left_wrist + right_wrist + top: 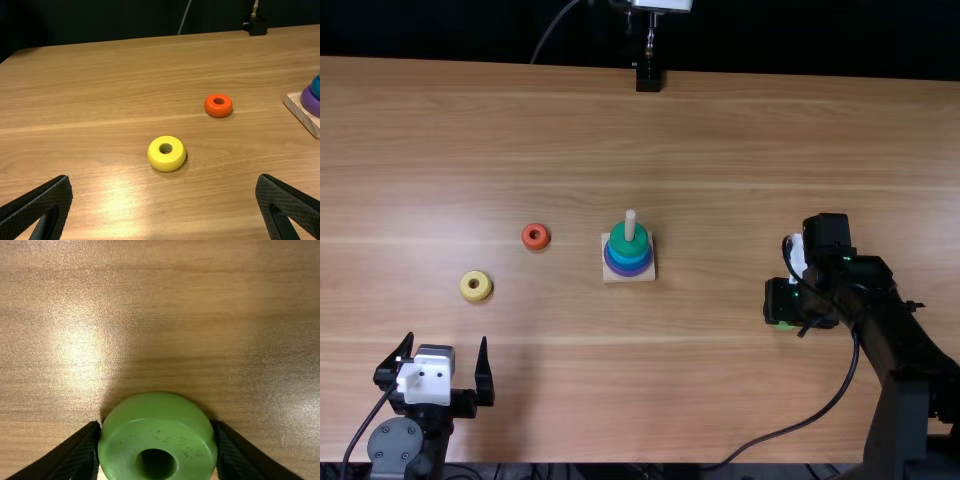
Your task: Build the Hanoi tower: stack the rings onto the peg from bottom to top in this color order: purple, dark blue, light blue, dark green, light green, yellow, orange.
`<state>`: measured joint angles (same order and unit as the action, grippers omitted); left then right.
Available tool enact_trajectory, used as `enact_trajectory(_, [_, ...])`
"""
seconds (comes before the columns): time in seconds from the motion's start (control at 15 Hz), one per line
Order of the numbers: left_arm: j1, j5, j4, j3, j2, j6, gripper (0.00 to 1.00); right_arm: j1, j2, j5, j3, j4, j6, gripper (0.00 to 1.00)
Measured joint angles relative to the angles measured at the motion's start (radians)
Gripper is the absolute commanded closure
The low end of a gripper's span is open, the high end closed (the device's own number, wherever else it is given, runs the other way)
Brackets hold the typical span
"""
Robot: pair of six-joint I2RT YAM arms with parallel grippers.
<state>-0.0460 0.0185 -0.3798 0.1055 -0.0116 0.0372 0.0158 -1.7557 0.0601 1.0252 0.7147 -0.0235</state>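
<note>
"Light green ring (157,432), hole facing up?"

"Yes, we see it, glossy and rounded, grasped by the right gripper (784,300)."

"And the peg (630,227)?"

"Upright, pale wood, long axis vertical, between that gripper and the left gripper (447,340), which we see spread, empty."

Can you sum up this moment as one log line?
right end effector: fingers on light green ring | peg: dark green ring topmost | yellow, orange: on table
</note>
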Motion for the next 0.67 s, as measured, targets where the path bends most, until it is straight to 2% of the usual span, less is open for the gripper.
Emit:
enact_trajectory(0.27, [0.0,0.0,0.0,0.0,0.0,0.0,0.0,-0.001,0.0,0.0,0.017,0.027,0.0,1.0])
enact_trajectory(0.4, [0.0,0.0,0.0,0.0,0.0,0.0,0.0,-0.03,0.001,-0.001,0.138,0.164,0.0,1.0])
enact_trajectory(0.67, [0.0,0.0,-0.001,0.0,0.0,0.0,0.0,-0.242,0.003,0.002,0.48,0.532,0.0,1.0])
